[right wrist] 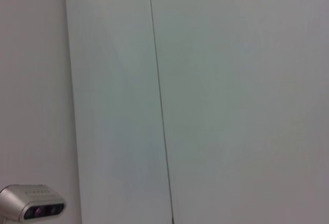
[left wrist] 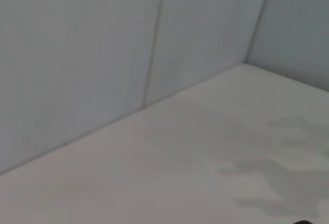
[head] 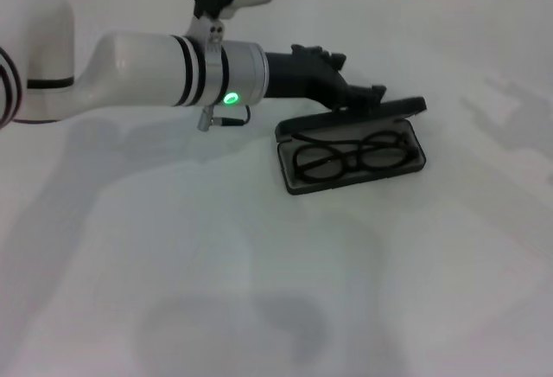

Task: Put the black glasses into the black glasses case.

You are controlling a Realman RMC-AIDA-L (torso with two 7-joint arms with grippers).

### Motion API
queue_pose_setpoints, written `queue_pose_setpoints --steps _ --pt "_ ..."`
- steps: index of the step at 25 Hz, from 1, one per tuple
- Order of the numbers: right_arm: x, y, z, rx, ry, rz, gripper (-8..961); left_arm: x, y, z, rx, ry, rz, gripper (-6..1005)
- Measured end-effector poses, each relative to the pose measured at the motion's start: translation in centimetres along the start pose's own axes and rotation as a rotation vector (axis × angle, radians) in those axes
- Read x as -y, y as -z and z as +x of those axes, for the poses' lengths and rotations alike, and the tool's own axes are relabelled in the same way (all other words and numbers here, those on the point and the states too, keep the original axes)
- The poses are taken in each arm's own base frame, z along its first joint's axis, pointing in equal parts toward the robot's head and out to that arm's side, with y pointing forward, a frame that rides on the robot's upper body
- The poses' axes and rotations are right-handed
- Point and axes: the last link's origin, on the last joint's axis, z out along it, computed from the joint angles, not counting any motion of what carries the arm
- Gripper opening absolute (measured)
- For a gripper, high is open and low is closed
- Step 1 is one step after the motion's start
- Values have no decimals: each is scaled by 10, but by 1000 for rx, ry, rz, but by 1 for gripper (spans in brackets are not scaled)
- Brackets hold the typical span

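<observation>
Lying folded inside the open black glasses case [head: 350,154] on the white tabletop [head: 259,265], the black glasses [head: 350,156] rest on its grey lining. The left end effector [head: 367,96] touches the raised lid's back edge; its grip state is unclear.

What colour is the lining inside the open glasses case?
Grey, framed by the black glasses case shell; the black glasses lie on it. Head view shows it best.

- No words, numbers or signs can be read anywhere in these pictures.
- The black glasses case [head: 352,154] shows no letters that can be made out.
</observation>
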Motion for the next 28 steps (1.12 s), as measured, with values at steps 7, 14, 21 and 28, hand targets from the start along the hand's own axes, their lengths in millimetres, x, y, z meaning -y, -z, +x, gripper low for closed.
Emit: queue_pose_setpoints --steps 7,14,21,28 --pt "0 0 0 -1 5 3 554 -10 -2 -11 19 -25 -37 894" --pt "1 -2 2 -3 8 14 555 -12 1 -23 22 -35 -41 893" --pt "0 -5 2 -1 10 12 557 -16 3 -35 30 -40 -49 892" --pt "-4 -9 2 -3 11 -11 558 -22 6 -35 -14 -45 -87 892"
